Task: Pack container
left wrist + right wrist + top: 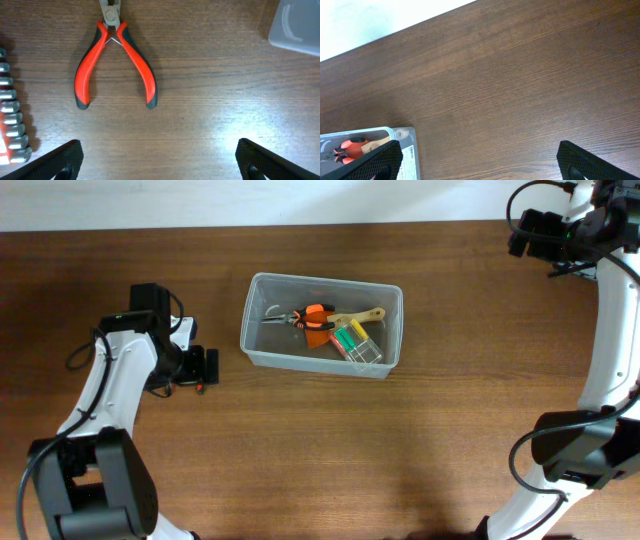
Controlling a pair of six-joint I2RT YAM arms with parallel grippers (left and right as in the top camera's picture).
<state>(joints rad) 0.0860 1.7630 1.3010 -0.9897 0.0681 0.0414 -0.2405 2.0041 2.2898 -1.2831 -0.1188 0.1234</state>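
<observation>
The clear plastic container (254, 350) stands mid-table and holds orange-handled pliers (314, 317), a wooden-handled tool (364, 315) and green and yellow items (350, 339). My left gripper (207, 367) is open and empty just left of the container. In the left wrist view its fingers (160, 160) hover above bare wood, with red-handled pliers (115, 65) lying ahead of them and a container corner (297, 27) at top right. My right gripper (530, 230) is open and empty at the far right back. Its view (480, 165) shows the container's corner (402, 150) at lower left.
A row of silver bits in a red holder (11, 115) lies at the left edge of the left wrist view. The table's back edge meets a white surface (370, 25). Cables hang by both arms.
</observation>
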